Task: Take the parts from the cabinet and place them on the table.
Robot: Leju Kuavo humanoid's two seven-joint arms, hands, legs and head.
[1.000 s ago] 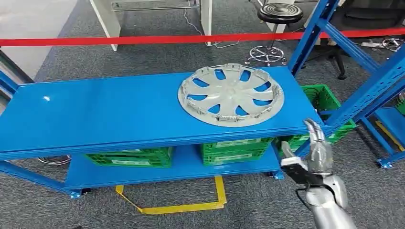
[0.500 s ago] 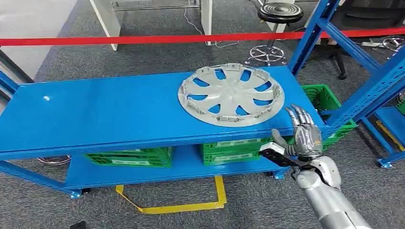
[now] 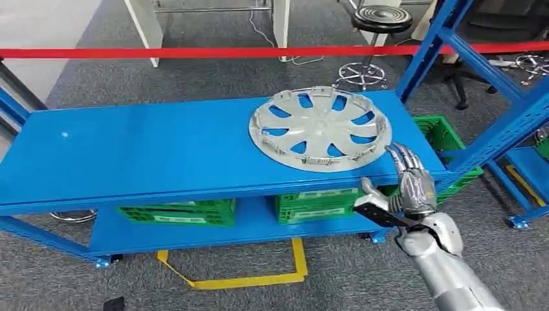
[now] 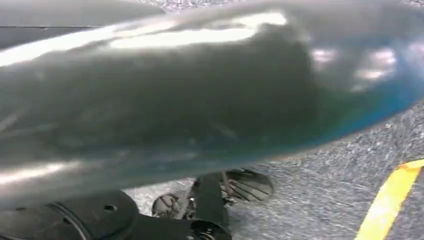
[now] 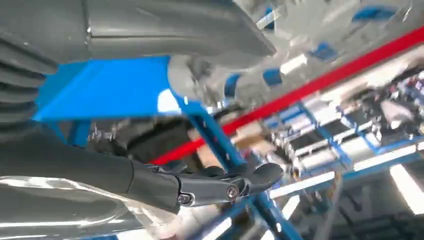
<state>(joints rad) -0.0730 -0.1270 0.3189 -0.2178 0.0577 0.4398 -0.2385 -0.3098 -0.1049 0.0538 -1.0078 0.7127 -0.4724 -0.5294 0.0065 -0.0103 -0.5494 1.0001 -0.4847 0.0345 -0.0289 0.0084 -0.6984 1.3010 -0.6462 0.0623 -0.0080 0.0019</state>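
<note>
At the front right edge of the blue shelf, my right hand (image 3: pixel 412 188) is raised with its fingers (image 3: pixel 406 159) spread and pointing up, thumb stuck out toward the shelf lip, holding nothing. Fingertips sit just beside the near rim of the grey wheel cover (image 3: pixel 319 127), close but apart from it as far as the head view shows. Right wrist view: dark fingers (image 5: pixel 220 185) extended, a slice of the cover's rim and the blue shelf (image 3: pixel 129 155) beyond, all blurred. Wheel cover lies flat on the top shelf, toward its right end, inner side with clips facing up. Judged step: reach for the cover's near rim. To do it well I would bring the palm in low, slip the fingers over the rim with the thumb under the edge, and grip on a solid stretch between the cutouts, not on the small clips, which look fragile. One-handed, a wide thin disc will likely tip, so a grip near the closest rim point and a slow lift seem wise. Left hand: wrist view is blurred metal and floor; I cannot tell its fingers' state. Green crates (image 3: pixel 317 204) sit on the lower shelf.
</note>
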